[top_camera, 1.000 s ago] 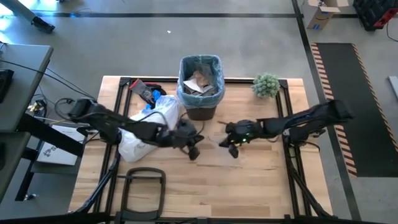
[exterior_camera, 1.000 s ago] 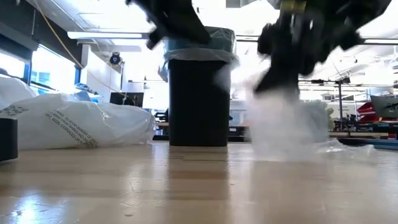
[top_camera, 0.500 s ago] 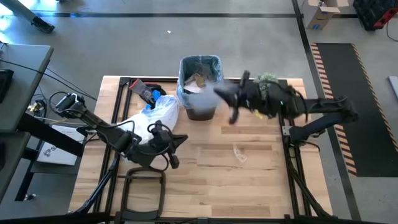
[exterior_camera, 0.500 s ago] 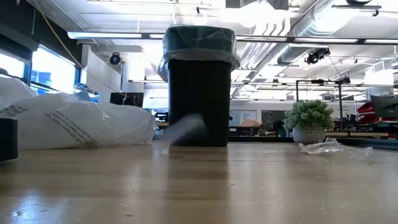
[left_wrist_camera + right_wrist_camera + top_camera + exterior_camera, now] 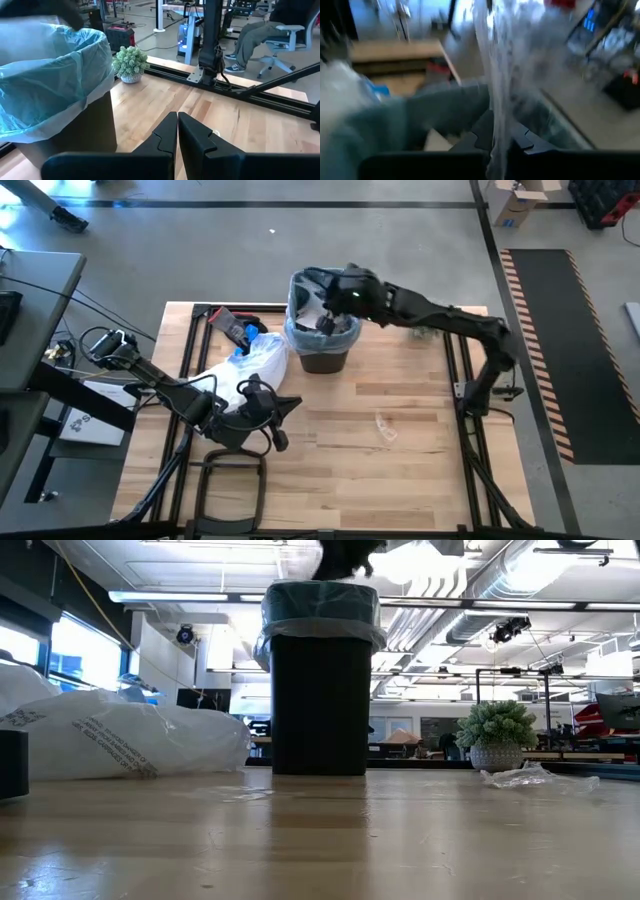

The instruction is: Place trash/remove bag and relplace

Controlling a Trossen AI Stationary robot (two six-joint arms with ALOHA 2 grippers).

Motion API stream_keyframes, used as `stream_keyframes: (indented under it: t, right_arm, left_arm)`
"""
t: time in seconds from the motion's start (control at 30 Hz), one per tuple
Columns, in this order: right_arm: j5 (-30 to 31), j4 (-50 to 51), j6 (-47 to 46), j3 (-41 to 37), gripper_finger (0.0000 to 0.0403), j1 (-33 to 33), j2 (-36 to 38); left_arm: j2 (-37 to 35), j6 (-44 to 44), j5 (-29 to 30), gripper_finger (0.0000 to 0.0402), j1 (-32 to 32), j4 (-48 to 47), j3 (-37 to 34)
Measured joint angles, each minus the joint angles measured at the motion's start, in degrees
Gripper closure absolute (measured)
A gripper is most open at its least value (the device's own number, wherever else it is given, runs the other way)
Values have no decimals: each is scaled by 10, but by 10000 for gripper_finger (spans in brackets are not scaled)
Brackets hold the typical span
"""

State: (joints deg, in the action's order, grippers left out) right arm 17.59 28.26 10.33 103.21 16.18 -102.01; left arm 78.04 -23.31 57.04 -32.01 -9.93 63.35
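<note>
A black bin [image 5: 322, 352] lined with the light-blue bag [image 5: 345, 283] stands at the table's far edge; it also shows in the low view [image 5: 320, 690] and the left wrist view [image 5: 50, 85]. Brown paper trash [image 5: 318, 308] lies inside it. My right gripper [image 5: 326, 322] hovers over the bin's mouth, shut on a clear plastic wrapper [image 5: 492, 90]. My left gripper [image 5: 177, 131] waits shut, well above the table's left half [image 5: 282, 406]. Another clear wrapper [image 5: 386, 426] lies on the table, also in the low view [image 5: 530, 777]. My right gripper pinches the clear plastic wrapper between its two fingers [image 5: 517, 142]. A strip of it [image 5: 492, 115] runs out past the fingertips. The fingers come from above, over the bin's opening. The wrapper is lifted clear of the table.
A whitish plastic bag [image 5: 240, 385] lies left of the bin, large in the low view [image 5: 120, 735]. A small green plant [image 5: 497, 730] stands right of the bin at the far edge. A pair of grey and black gloves with red trim lies at the far left. Bare wood spans the near half.
My right gripper has lifted a clear wrapper off the middle of the table, carried it up toward the far edge past the plant, and then left to above the bin. My left gripper has drawn back toward the table's left and then kept still.
</note>
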Motion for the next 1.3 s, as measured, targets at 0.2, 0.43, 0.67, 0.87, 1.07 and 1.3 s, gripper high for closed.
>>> stream_keyframes:
  t: [0.2, 0.43, 0.67, 0.87, 1.07, 1.3]
  right_arm:
    - [-54, 135, -35, 103, 399, 30, -76]
    - [-148, 254, -79, 164, 302, 66, -107]
    - [-162, 254, -40, 164, 179, 66, -48]
    - [-169, 269, -14, 157, 149, 36, 38]
    - [-207, 295, -27, 34, 149, -32, 121]
    - [-206, 204, -131, -255, 149, -102, 229]
  left_arm:
    - [0, 0, 0, 402, 0, -5, 0]
    - [0, 0, -1, 401, 0, -8, 0]
    - [0, -1, -1, 401, 0, -10, 0]
    - [-2, 31, -22, 401, 16, 54, 0]
    - [-11, 115, -239, 401, 90, 164, 53]
    - [-11, 240, -332, 401, 155, 154, 181]
